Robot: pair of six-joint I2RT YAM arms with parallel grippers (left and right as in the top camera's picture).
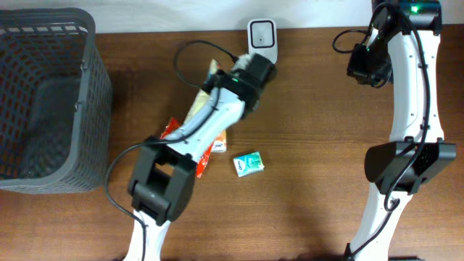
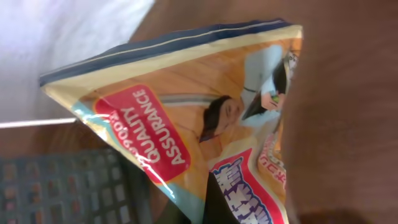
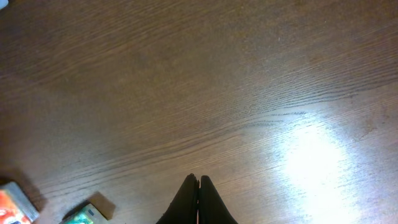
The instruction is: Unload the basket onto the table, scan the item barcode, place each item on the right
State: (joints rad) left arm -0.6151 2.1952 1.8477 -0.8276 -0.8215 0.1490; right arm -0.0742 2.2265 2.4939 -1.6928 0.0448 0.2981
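My left gripper (image 1: pixel 222 78) is shut on a yellow snack packet (image 2: pixel 186 118) with a red "quality assurance" label. The packet fills the left wrist view, and one dark finger (image 2: pixel 212 206) lies across its lower edge. From overhead only a strip of the packet (image 1: pixel 212 69) shows, held up just left of the white barcode scanner (image 1: pixel 261 34) at the table's back edge. No barcode shows on the packet's visible face. My right gripper (image 3: pixel 198 180) is shut and empty above bare wood at the far right.
A grey mesh basket (image 1: pixel 43 101) stands at the left. A small green packet (image 1: pixel 248 164) lies mid-table, and a red-orange packet (image 1: pixel 171 129) lies partly under my left arm. A black cable (image 1: pixel 190 49) loops near the scanner.
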